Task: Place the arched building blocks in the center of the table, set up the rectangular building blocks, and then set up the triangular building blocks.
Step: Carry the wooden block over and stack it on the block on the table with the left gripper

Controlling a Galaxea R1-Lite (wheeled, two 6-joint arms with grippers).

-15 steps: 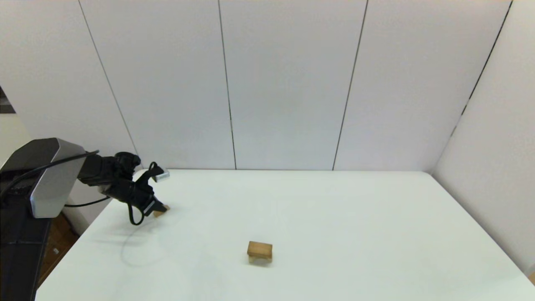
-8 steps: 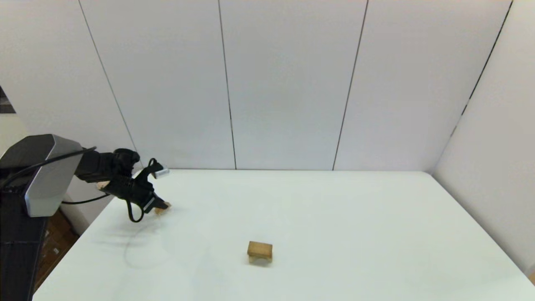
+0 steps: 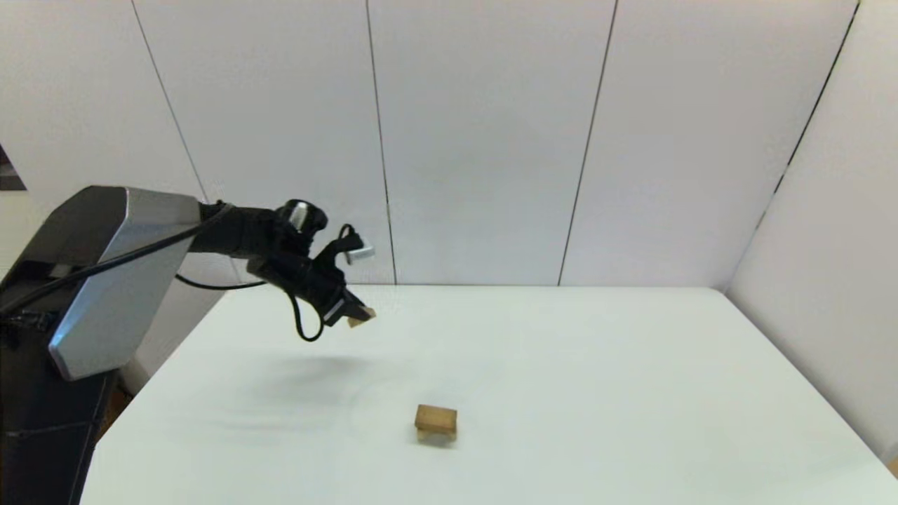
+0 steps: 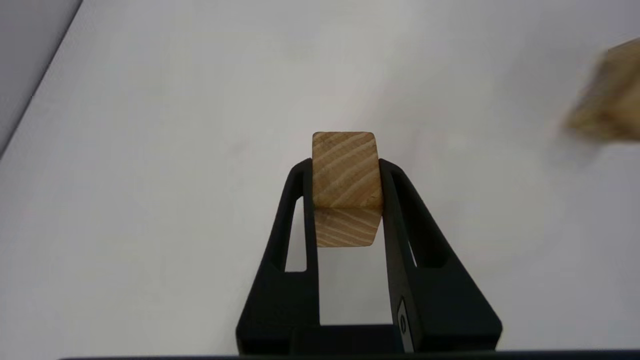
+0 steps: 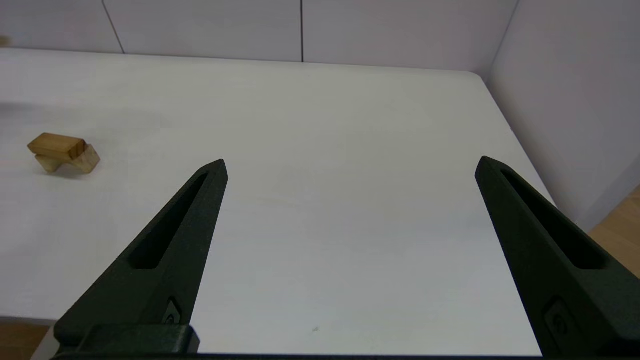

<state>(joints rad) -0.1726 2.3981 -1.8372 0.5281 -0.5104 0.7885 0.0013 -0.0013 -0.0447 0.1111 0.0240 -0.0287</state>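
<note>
Light wood marks the triangular block point(image 4: 346, 190), which you see clamped between the two black fingers of the left gripper point(image 3: 353, 315), lifted clear above the white table point(image 3: 596, 365) towards its far-left part. The rectangular block point(image 3: 436, 418) lies flat on top of the arched block point(image 3: 436, 436), nearer the front edge, about midway between the left and right edges. Your right gripper point(image 5: 350, 165) hangs over the table's right side, fingers spread wide, gripping nothing.
</note>
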